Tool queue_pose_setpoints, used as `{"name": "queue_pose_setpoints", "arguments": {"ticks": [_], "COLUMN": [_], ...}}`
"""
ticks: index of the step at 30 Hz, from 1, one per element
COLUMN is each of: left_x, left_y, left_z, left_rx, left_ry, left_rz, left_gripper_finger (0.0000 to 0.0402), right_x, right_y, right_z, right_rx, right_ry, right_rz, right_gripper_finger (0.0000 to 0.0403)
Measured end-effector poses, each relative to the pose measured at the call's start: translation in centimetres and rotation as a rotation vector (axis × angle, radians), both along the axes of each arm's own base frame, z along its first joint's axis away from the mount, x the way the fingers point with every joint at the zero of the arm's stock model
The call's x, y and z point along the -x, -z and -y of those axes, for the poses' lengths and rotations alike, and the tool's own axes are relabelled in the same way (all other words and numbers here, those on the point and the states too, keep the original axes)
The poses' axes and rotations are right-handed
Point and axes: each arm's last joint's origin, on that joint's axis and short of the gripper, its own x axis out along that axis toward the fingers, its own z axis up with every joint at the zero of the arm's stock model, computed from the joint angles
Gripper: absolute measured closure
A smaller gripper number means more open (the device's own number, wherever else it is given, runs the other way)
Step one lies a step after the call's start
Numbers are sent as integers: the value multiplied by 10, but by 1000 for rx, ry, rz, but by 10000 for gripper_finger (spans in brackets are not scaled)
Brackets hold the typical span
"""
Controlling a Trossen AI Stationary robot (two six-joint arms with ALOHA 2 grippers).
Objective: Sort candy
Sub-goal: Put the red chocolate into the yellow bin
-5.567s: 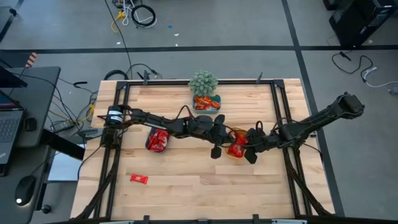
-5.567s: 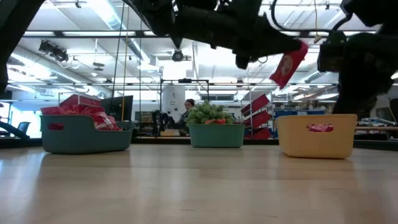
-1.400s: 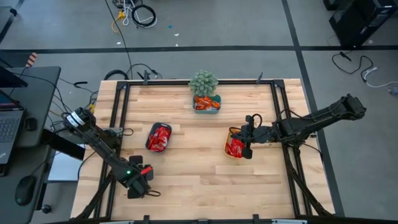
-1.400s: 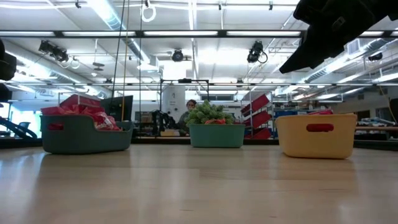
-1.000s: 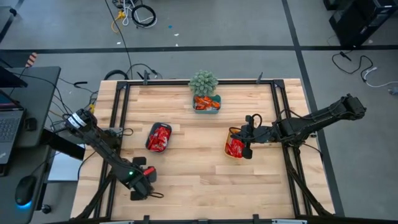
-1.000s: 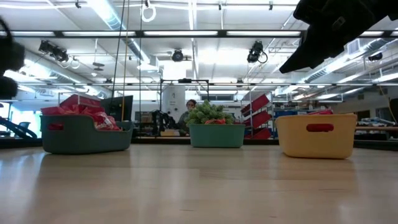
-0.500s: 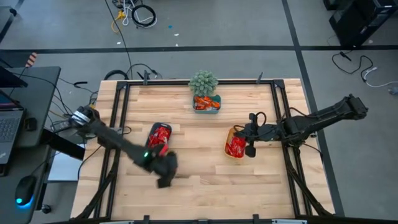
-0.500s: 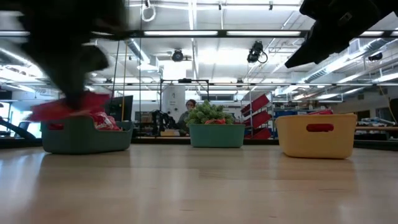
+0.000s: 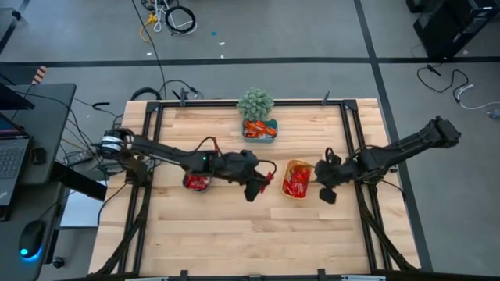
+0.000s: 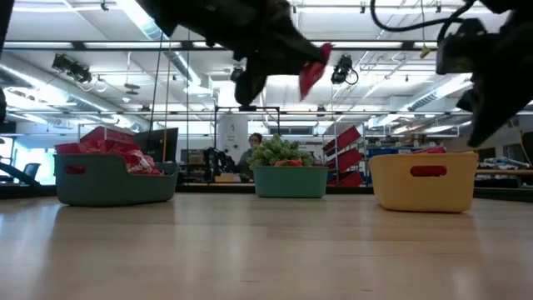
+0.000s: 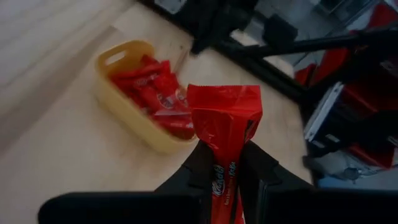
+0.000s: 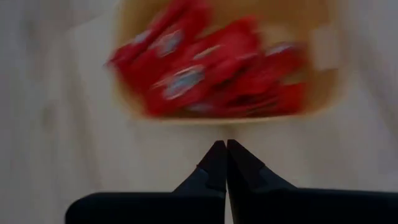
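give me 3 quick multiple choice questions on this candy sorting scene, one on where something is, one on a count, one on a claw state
1. Where is the plant?
A. at the table's far edge, behind the middle tray
B. inside the yellow tray
C. on the floor

2. How many trays are on the table?
A. one
B. three
C. five

3. What is the left claw doing?
A. hanging open and empty
B. gripping a red candy
C. holding the plant

Answers:
1. A, in the high view the plant stands at the far edge right behind the middle tray.
2. B, the low view shows a teal tray, the middle one and a yellow tray.
3. B, the left wrist view shows the red candy pinched between its fingers, above the table short of the yellow tray.
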Motion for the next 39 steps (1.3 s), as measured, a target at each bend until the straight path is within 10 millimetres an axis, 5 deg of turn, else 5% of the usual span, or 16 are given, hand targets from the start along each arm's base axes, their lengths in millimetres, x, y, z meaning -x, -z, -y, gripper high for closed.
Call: {"name": "queue_pose_setpoints", "arguments": {"ticks": [7,14,23,28,39], "left_x": [-26,-48,-59,-64,-74], "left_y": [16,19,23,31,36], "left_z": [3,-2,-40,-54,-52], "left_rx": [-2,-13,-14,8,54], "left_ry": [12,-24,-171,-183,-116], "left_rz": [-25,-22,-99,-100,-17], "left_gripper_finger": [359,359,359,356,331], "right_x": [-4,-23,-54,-53,-41], "right_y": [28,43,43,42,26], "right_z": [-21,-23,-17,-14,-9], "right_rx": [-193,-132,-54,-49,-49], "right_ry": [-166,-141,-170,-186,-187], "right_rz": [46,160,366,358,392], "right_gripper_finger": [403,403,403,403,403]}}
